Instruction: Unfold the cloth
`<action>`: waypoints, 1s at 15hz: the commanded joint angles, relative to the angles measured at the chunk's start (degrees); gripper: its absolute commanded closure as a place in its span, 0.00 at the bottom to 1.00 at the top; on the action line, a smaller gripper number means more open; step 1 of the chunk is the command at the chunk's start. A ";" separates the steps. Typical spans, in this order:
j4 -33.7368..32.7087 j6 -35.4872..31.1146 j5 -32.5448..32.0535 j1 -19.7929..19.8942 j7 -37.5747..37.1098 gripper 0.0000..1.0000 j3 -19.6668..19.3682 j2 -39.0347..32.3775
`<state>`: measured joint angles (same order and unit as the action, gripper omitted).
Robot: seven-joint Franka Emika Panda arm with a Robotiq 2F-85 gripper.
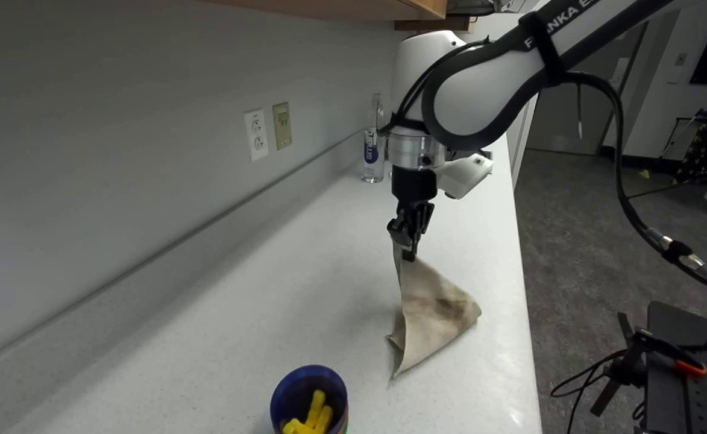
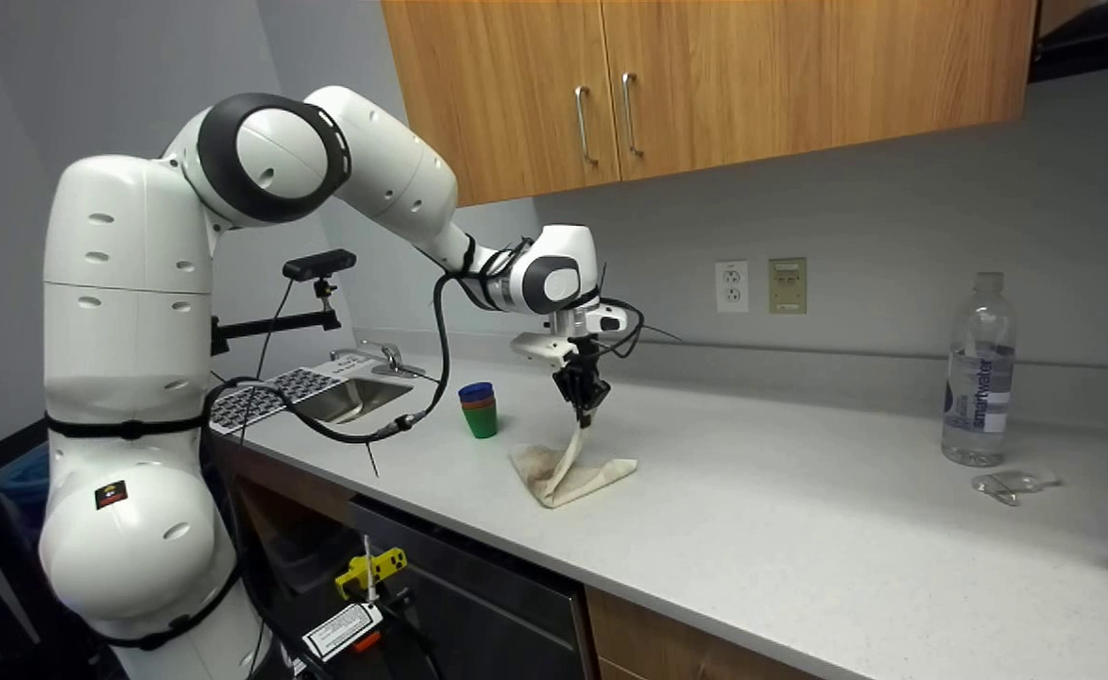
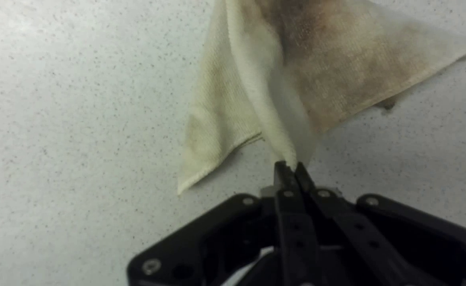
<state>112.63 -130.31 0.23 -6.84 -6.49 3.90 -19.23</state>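
Seemingly, the unfolding is only partly done: one part of the cloth [image 3: 348,75] is pinched by the end effector [image 3: 291,165] and held above the worktop [image 2: 752,491], on which the rest is draped in folds, yet to be parted and spread flat.

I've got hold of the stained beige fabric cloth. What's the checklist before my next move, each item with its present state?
1. Black end effector shut on the stained beige fabric cloth: ok, gripped at its raised end.
2. Cloth spread flat: not ok, folded, one part lifted.
3. Only one layer gripped: cannot tell.
4. Stack of cups, blue topmost and green lowest, clear of the cloth: ok, standing apart.
5. Tall clear bottle clear of the cloth: ok, upright and apart.
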 commanded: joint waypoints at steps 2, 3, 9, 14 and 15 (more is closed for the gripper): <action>7.24 1.10 1.90 -0.47 2.91 0.99 2.65 8.35; 8.68 1.58 3.08 -0.51 4.02 0.99 3.63 9.48; 16.22 10.11 9.08 -1.95 10.88 0.99 8.37 14.43; 19.23 16.16 8.29 -3.56 13.01 0.99 9.42 15.93; 19.48 16.83 7.93 -3.83 13.25 0.99 9.46 15.89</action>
<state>129.87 -116.20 7.67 -9.88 4.27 13.31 -5.88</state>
